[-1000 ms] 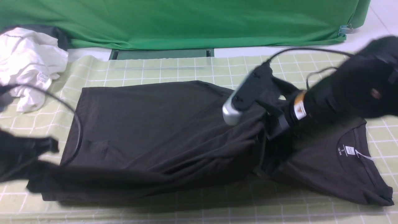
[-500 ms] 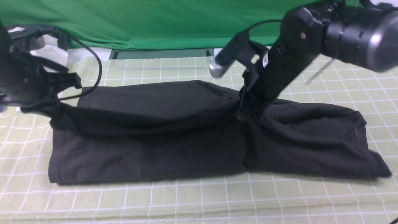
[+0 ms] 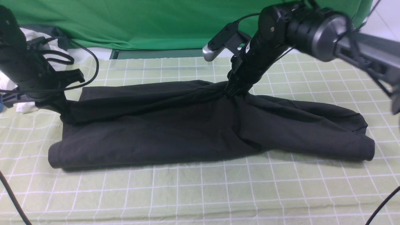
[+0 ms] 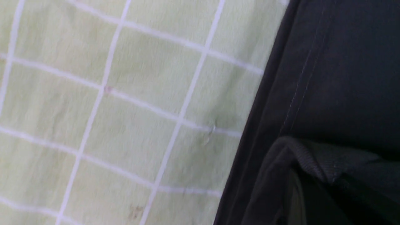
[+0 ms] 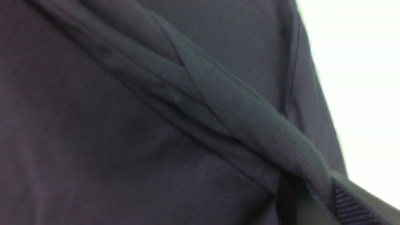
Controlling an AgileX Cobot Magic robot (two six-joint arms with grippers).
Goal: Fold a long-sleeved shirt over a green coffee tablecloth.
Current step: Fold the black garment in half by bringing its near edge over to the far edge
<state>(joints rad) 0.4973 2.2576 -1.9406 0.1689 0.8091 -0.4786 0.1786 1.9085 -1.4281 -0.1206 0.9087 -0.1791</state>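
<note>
The long-sleeved shirt (image 3: 187, 131) lies as a long black band across the green coffee tablecloth (image 3: 200, 193), doubled over lengthwise with its rounded fold toward me. My left gripper (image 3: 62, 107) is shut on the shirt's near left corner, low over the cloth. My right gripper (image 3: 232, 91) pinches the near edge around the middle, and the fabric bunches up into it. In the left wrist view the hem (image 4: 300, 78) runs beside the grid cloth (image 4: 125, 109), and the jaws are buried in dark fabric. The right wrist view shows gathered folds (image 5: 237, 115) running into a ribbed finger pad (image 5: 347, 207).
A white garment (image 3: 31, 35) lies at the back left behind the left arm. A plain deep-green backdrop (image 3: 156, 22) hangs along the far edge, with a dark slot (image 3: 162, 53) below it. Cables loop off both wrists.
Both grippers carried the shirt's near edge up and over to the far side. The collar and label, seen at the right a second ago, are now folded under.
</note>
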